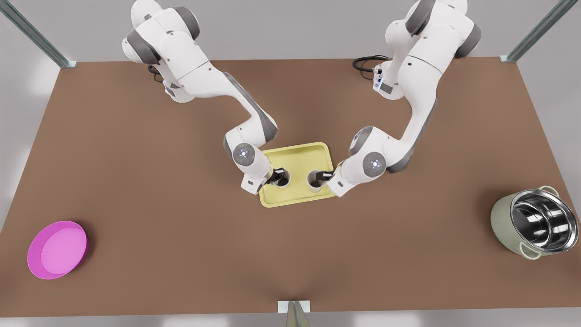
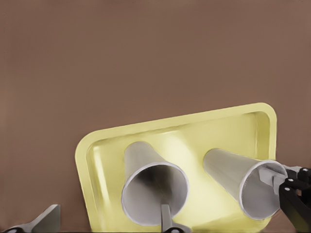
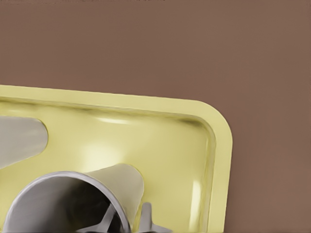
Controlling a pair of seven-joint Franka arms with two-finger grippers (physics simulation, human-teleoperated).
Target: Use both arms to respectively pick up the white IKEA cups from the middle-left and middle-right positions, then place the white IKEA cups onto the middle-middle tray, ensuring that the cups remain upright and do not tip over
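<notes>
Placing step is ending: both white IKEA cups are sitting upright on the pale yellow tray (image 1: pixel 313 156) at frame centre of the front view.

The left cup (image 1: pixel 281 177) is standing in the tray's lower-left part. The left end effector (image 1: pixel 275 176) is open around its rim, one finger (image 2: pixel 166 219) dipping inside the cup (image 2: pixel 154 194) and the other (image 2: pixel 44 219) staying outside, spread wide, so it is not clenched on the wall.

The right cup (image 1: pixel 314 180) is standing just beside it, apart and not touching. The right end effector (image 1: pixel 325 175) is likewise straddling its rim, but grasping it; in the right wrist view a finger (image 3: pixel 147 217) is lying against the cup (image 3: pixel 73 204) wall.

Both bases are looking seated on the tray floor, though contact is hard to confirm.

Judgement: next move calls for the right end effector opening, then both rising straight up, so the inside fingers are not dragging the rims and tipping the cups.

The magenta bowl (image 1: pixel 57 249) lower left and the steel-lined pot (image 1: pixel 535 222) at right are staying out of play on the tabletop (image 1: pixel 136 190).
</notes>
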